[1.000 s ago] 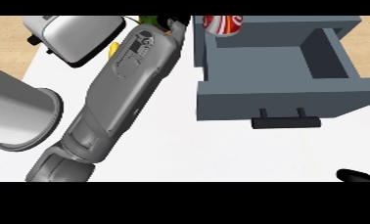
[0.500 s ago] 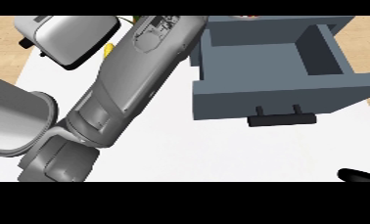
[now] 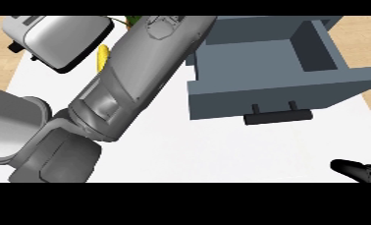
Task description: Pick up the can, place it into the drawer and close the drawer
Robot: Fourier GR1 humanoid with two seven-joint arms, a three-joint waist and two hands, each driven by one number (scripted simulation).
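The can is hidden; the right hand (image 3: 354, 169) is cut off at the edge.

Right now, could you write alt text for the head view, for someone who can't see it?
A grey left forearm stretches diagonally up the white counter beside an open, empty-looking grey drawer; its hand is out of view. A toaster sits upper left, and the right hand shows at the lower right edge.

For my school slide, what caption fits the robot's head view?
Left forearm stretches past the toaster beside the open drawer; can hidden.
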